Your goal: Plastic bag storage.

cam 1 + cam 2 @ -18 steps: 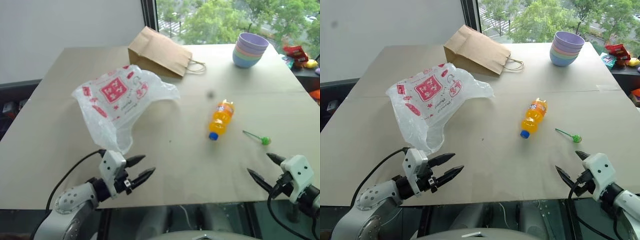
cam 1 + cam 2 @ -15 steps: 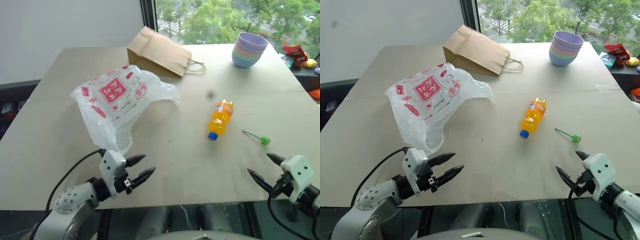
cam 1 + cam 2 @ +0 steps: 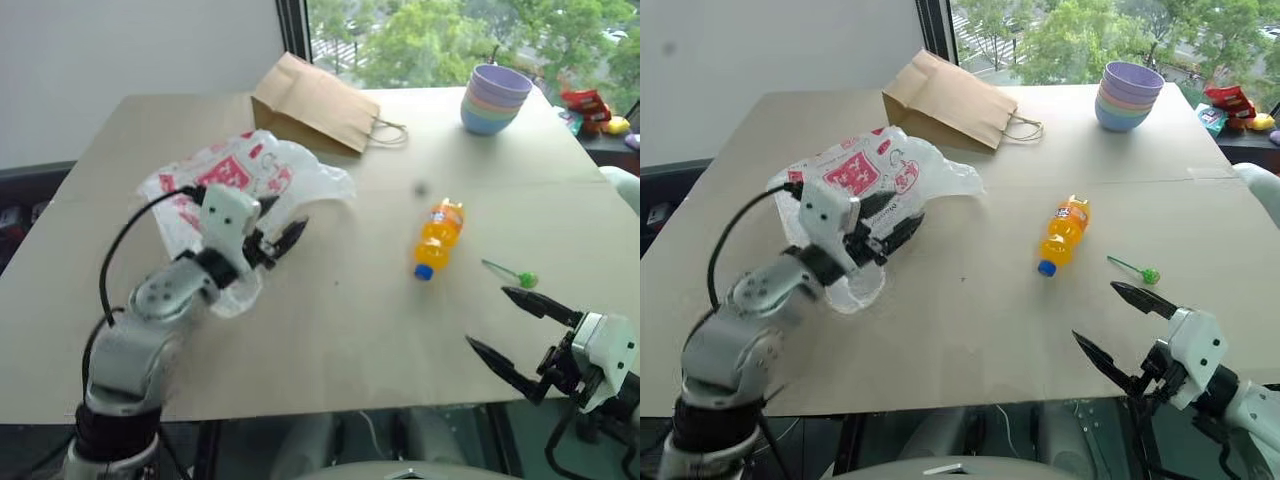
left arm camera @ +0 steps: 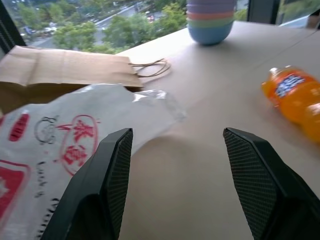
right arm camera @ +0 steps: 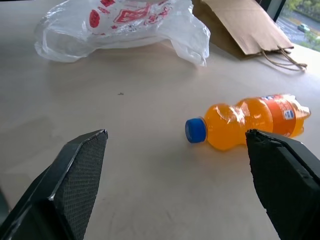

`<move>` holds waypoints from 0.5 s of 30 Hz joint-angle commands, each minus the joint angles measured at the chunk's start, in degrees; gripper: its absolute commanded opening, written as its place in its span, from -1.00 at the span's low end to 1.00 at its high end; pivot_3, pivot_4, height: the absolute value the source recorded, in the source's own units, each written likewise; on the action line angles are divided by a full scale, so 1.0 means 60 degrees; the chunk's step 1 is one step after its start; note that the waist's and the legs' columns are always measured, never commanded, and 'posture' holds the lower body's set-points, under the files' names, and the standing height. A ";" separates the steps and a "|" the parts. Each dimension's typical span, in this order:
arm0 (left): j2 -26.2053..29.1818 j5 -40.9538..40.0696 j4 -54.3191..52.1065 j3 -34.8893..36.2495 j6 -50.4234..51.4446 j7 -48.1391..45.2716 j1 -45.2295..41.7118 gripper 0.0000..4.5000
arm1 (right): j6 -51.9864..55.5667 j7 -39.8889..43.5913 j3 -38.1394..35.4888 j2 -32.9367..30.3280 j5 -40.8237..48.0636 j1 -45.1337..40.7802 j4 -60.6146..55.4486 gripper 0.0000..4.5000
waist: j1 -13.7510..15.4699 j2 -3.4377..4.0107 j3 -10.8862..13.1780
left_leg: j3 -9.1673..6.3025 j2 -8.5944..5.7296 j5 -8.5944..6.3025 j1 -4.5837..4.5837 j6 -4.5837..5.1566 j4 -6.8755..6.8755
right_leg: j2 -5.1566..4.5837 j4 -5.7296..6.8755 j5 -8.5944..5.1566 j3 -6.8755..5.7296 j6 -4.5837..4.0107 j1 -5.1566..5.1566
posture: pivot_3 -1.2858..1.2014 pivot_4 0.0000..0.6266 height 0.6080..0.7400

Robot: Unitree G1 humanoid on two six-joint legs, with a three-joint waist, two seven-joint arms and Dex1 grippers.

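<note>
The plastic bag (image 3: pixel 875 190) lies crumpled on the table (image 3: pixel 970 320), its red print upward; it serves as the mark for everything else. Just behind it sits the paper bag (image 3: pixel 950 100), string handles toward the bowls (image 3: pixel 1128 97) (a pastel stack at the far right corner). To the bag's right, well apart, an orange bottle (image 3: pixel 1062 235) lies on its side, blue cap toward the near edge; past that, a green lollipop (image 3: pixel 1135 269). The left gripper (image 3: pixel 892 222) hovers over the bag's near part — fingers spread, nothing between them; whether they touch the film I cannot tell. The right gripper (image 3: pixel 1112 327) hangs at the near edge, far right of the bag — spread wide, empty.
</note>
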 commanded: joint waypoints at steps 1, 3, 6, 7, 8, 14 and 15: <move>0.0530 0.1846 0.0811 -0.0747 -0.0388 0.0408 -0.0197 0.32 | -0.0569 0.0065 -0.0113 -0.0083 -0.0178 -0.0132 -0.0005 1.00 | -0.0004 0.0001 0.0000 | 0.0002 -0.0001 0.0000 0.0000 0.0000 -0.0002 | 0.0000 0.0000 0.0000 0.0006 0.0000 -0.0003 | 0.03 -0.52 1.00; 0.0329 0.1857 0.1355 -0.0731 -0.0165 0.0370 -0.0362 0.32 | -0.0832 0.0121 -0.0091 -0.0119 -0.0432 -0.0141 0.0184 1.00 | 0.0025 -0.0003 0.0002 | 0.0000 -0.0001 0.0000 -0.0003 0.0000 -0.0004 | 0.0000 -0.0005 0.0000 0.0004 0.0000 -0.0005 | 0.03 -0.52 1.00; 0.0246 0.2013 0.2172 -0.0610 -0.0173 0.0223 -0.0630 0.32 | -0.1252 0.0312 -0.0154 -0.0128 -0.0602 0.0092 0.0248 1.00 | 0.0050 -0.0011 0.0007 | -0.0004 0.0000 0.0000 -0.0014 0.0000 -0.0003 | -0.0003 -0.0007 0.0000 -0.0002 -0.0001 -0.0011 | 0.03 -0.52 1.00; 0.0316 0.2170 0.2439 -0.0620 -0.0328 0.0185 -0.0700 0.32 | -0.1406 0.0382 -0.0195 -0.0134 -0.0655 0.0188 0.0248 1.00 | 0.0052 -0.0011 0.0007 | -0.0006 0.0000 0.0000 -0.0016 -0.0001 -0.0003 | -0.0004 -0.0007 0.0000 -0.0005 -0.0001 -0.0012 | 0.03 -0.52 1.00; 0.0319 0.2246 0.2739 -0.0566 -0.0458 0.0176 -0.0779 0.32 | -0.1594 0.0413 -0.0248 -0.0111 -0.0730 0.0277 0.0259 1.00 | 0.0044 -0.0011 0.0007 | -0.0007 0.0000 0.0000 -0.0016 0.0000 -0.0003 | -0.0004 -0.0007 0.0000 -0.0006 -0.0001 -0.0012 | 0.03 -0.52 1.00; 0.0239 0.2486 0.3768 -0.0450 -0.1075 0.0002 -0.1078 0.32 | -0.2421 0.0396 -0.0271 0.0090 -0.0671 0.0442 -0.0006 1.00 | 0.0016 -0.0014 0.0008 | -0.0003 0.0000 0.0000 -0.0012 -0.0001 -0.0003 | -0.0005 -0.0006 0.0000 0.0001 0.0000 -0.0012 | 0.03 -0.52 1.00; 0.0208 0.2495 0.3792 -0.0462 -0.1173 -0.0059 -0.1044 0.32 | -0.2601 0.0327 -0.0193 0.0152 -0.0731 0.0339 -0.0036 1.00 | 0.0016 -0.0014 0.0008 | -0.0004 0.0000 0.0000 -0.0013 -0.0001 -0.0003 | -0.0005 -0.0005 0.0000 0.0001 0.0000 -0.0012 | 0.03 -0.52 1.00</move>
